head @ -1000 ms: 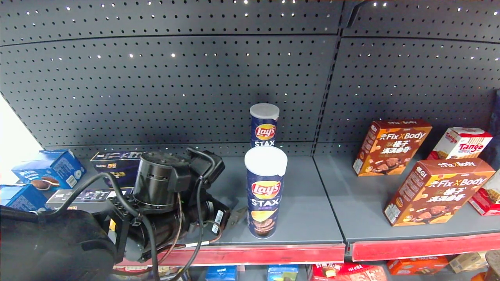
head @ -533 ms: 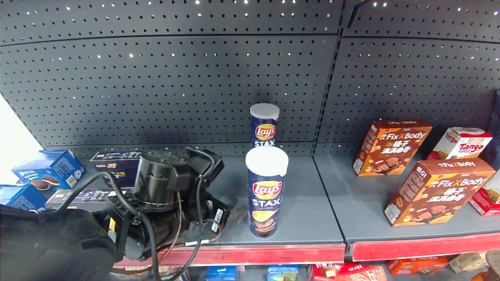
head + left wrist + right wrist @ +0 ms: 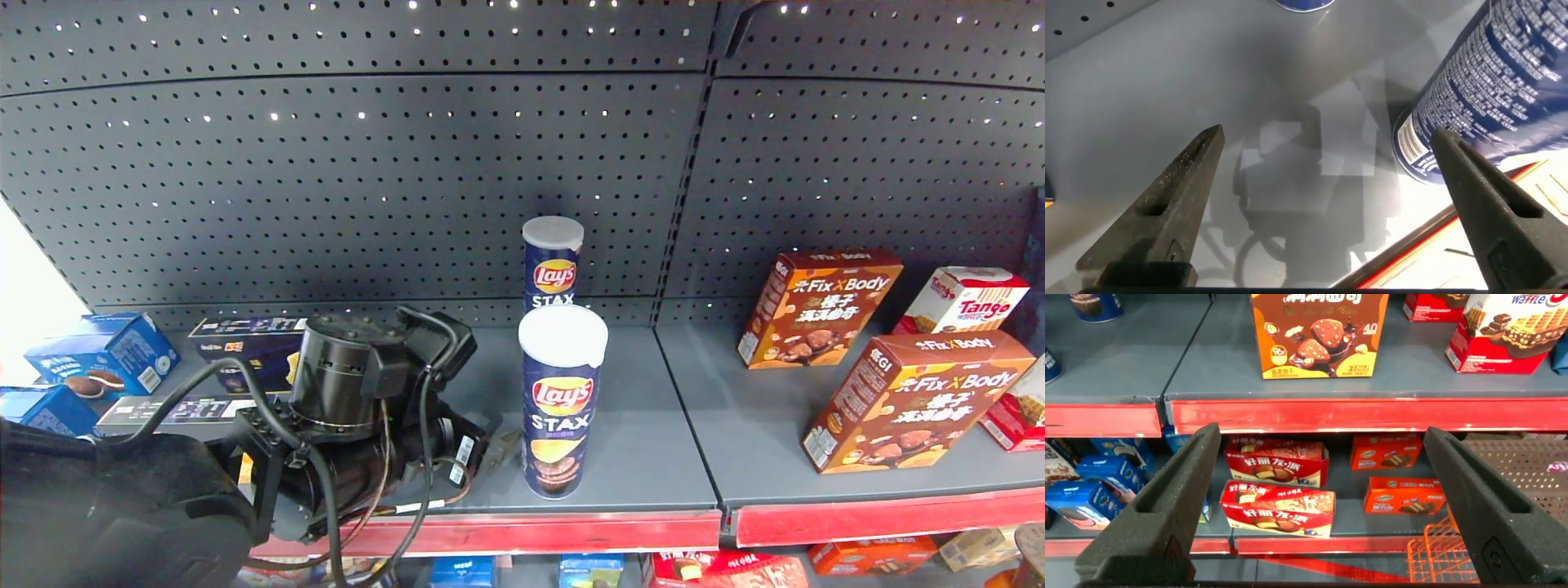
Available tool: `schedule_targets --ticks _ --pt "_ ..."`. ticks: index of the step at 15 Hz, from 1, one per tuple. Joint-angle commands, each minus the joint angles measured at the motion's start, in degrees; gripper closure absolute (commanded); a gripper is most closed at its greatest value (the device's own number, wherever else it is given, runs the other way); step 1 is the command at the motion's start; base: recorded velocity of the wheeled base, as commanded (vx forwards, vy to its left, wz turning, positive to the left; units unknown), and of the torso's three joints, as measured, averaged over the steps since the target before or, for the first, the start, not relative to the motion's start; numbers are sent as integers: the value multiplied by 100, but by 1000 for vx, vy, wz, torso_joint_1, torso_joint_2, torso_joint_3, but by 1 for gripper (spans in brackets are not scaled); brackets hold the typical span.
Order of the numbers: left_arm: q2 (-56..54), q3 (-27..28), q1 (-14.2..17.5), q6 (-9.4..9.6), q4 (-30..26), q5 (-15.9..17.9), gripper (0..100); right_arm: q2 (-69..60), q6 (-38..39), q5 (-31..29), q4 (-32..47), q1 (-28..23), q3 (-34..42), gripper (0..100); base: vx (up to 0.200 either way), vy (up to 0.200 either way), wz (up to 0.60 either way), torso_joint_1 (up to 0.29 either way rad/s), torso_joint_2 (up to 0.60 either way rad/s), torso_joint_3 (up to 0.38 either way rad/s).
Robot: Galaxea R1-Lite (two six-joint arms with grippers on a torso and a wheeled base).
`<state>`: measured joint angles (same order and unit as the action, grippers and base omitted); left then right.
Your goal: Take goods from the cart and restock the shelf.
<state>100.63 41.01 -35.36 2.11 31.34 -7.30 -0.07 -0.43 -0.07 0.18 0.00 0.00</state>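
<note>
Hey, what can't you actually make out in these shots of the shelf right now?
Rear can: lower half hidden by the front can, head view.
Left gripper: mostly hidden behind its own wrist, head view.
Front can's lid: cut off by the edge, left wrist view.
Orange wire basket: cut off by the edge, right wrist view.

Glossy can (image 3: 560,407) (matt metal shelf (image 3: 645,441))

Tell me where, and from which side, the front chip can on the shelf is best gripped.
Probably grip the front chip can around its mid-body, coming level from its left, where the open left pincer is. It stands upright and round, and the rear can behind limits a rear approach.
</note>
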Motion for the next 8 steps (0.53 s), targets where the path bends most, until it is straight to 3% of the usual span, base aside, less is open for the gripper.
schedule_targets --ticks 1,6,8 --pt "44 4 -6 0 3 1 0 7 -1 -1 -1 0 0 0 0 0 0 0 0 0" --pt "-26 -58 126 18 12 -8 0 7 -1 -1 -1 0 0 0 0 0 0 0 0 0" --pt "-343 30 408 167 3 10 0 7 -1 -1 -1 0 0 0 0 0 0 0 0 0"
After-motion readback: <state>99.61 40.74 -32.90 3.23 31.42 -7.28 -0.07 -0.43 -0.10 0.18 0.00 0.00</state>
